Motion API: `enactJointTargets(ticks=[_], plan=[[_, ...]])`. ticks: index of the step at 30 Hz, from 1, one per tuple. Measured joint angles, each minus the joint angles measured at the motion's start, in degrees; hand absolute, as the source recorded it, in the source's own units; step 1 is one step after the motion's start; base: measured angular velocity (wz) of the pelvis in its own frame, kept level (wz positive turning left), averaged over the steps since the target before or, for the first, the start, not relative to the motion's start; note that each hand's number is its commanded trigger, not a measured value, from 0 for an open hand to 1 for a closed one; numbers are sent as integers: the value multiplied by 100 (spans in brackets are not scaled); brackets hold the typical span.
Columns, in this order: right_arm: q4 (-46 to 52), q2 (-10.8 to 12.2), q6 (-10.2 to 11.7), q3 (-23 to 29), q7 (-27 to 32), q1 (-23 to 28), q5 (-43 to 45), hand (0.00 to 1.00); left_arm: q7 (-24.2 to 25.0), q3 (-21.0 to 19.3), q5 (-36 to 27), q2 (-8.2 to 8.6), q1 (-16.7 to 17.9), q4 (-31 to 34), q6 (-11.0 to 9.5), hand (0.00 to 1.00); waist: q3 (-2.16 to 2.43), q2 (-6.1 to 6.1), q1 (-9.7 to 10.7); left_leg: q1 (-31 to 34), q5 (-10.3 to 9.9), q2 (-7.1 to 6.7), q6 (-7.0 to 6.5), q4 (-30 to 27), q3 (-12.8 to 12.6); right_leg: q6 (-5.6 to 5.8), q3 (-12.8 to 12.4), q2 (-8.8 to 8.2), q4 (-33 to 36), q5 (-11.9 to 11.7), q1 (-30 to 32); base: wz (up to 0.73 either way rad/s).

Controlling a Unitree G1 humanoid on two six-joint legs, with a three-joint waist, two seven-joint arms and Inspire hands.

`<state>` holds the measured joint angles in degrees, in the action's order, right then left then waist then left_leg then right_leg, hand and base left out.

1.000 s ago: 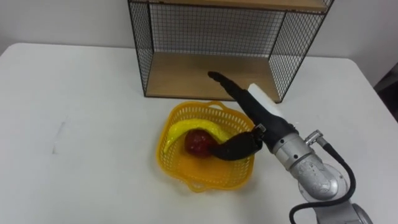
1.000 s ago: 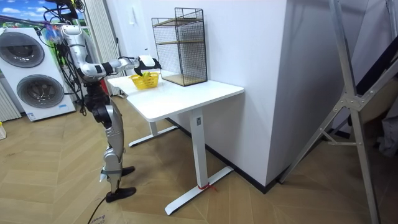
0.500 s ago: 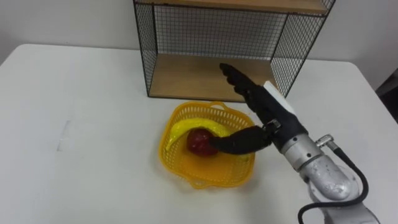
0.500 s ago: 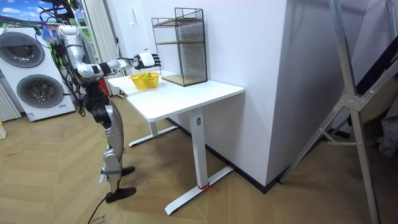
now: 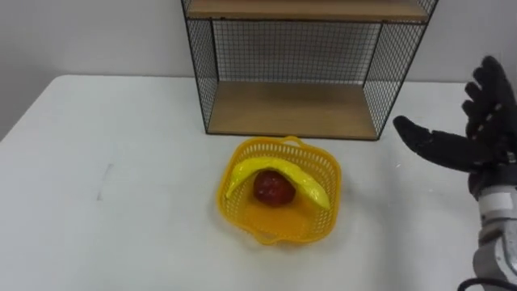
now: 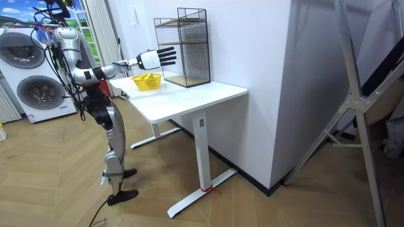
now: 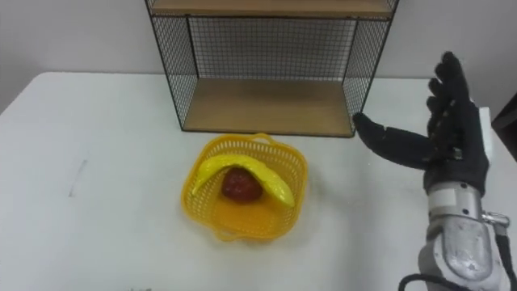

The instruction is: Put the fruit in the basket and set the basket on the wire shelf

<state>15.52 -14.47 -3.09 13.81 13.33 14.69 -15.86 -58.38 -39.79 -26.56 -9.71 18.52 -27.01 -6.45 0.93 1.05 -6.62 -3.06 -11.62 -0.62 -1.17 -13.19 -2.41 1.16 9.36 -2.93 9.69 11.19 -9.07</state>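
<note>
A yellow plastic basket (image 5: 323, 222) (image 7: 198, 214) (image 6: 140, 84) sits on the white table (image 5: 121, 210) in front of the wire shelf (image 5: 295, 109) (image 7: 266, 105) (image 6: 183, 47). Inside it lie a yellow banana (image 5: 283, 173) (image 7: 250, 172) and a red apple (image 5: 273, 188) (image 7: 239, 186), the banana draped over the apple. My right hand (image 5: 485, 133) (image 7: 448, 141) (image 6: 159, 58) is raised to the right of the basket, open, palm facing left, fingers spread and holding nothing. It is well apart from the basket.
The wire shelf has a wooden bottom board (image 5: 291, 105) and an upper board (image 5: 307, 8), with black mesh sides and back. In the room view I stand at the table's long front side, washing machines (image 6: 25, 75) behind me.
My right hand has lifted out of the basket and swung up and to the right, leaving the fruit inside. The camera view has shifted slightly.
</note>
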Motion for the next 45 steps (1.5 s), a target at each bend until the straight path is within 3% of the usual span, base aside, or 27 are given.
enactJointTargets(ticks=[5, 9, 15, 20, 23, 27, 29, 35, 41, 45], plan=[[-216, 12, -1, 204, 309, 258, -20, 0, -656, -59, 311, 13, -16, 1395, -37, 0, -7, 4, -1, 42, 7, -11, -3, -56, 13, -2, 6, -7, -26, 6, 14, 1], [-220, 76, 1, 136, 262, 311, 157, 0, -629, 10, 704, 33, -20, 2175, -42, 0, -13, -4, 43, 65, 6, -17, -3, -71, 12, -5, -1, -11, -25, 17, 24, 0], [-487, 154, 91, -36, 210, 341, 283, 0, -251, 846, 1290, 34, -27, 2943, -78, 0, -27, 3, 115, 72, 10, -24, -12, -94, 32, -2, 23, -12, -25, 19, 3, 3], [-821, 270, 522, -68, 168, 316, 267, 0, 389, 1462, 1849, 24, -145, 3028, -271, 0, -80, 41, 330, 147, 9, -23, -8, -126, 98, -3, 99, -6, -13, 17, 45, 5], [-1007, 378, 604, -187, -12, 317, 274, 0, 829, 2019, 1849, 28, -179, 3028, -273, 0, -103, 55, 394, 160, 11, -16, -5, -119, 65, -4, 67, 0, -3, 17, 83, -5], [-1065, 517, 689, -298, -153, 317, 198, 0, 1479, 2441, 1794, 30, -220, 3028, -334, 0, -123, 73, 474, 182, 12, -13, -7, -121, 7, -5, 11, 0, 12, 15, 105, -7], [-1191, 553, 813, -402, -203, 312, 163, 0, 1924, 2749, 1485, 38, -305, 3005, -401, 0, -142, 39, 514, 137, 12, -14, -8, -102, 6, -4, 1, -1, 11, 15, 75, 0], [-1237, 603, 865, -713, -468, 231, -89, 0, 2932, 3435, 311, 135, -322, 2912, -486, 0, -179, -28, 533, 130, 12, -8, -8, -37, -74, -4, -73, -1, 9, 15, 114, -4], [-1457, 683, 868, -1067, -754, 162, -152, 0, 4065, 3904, -215, 229, -267, 2624, -481, 0, -150, -137, 591, 142, 12, -7, -8, -34, -71, -4, -69, 1, 11, 15, 133, -1], [-1491, 715, 870, -1264, -825, 37, -396, 0, 4495, 4127, -448, 234, -270, 2490, -482, 0, -141, -156, 625, 123, 12, -10, -8, -47, -81, -3, -134, 1, 6, 14, 107, 0]])
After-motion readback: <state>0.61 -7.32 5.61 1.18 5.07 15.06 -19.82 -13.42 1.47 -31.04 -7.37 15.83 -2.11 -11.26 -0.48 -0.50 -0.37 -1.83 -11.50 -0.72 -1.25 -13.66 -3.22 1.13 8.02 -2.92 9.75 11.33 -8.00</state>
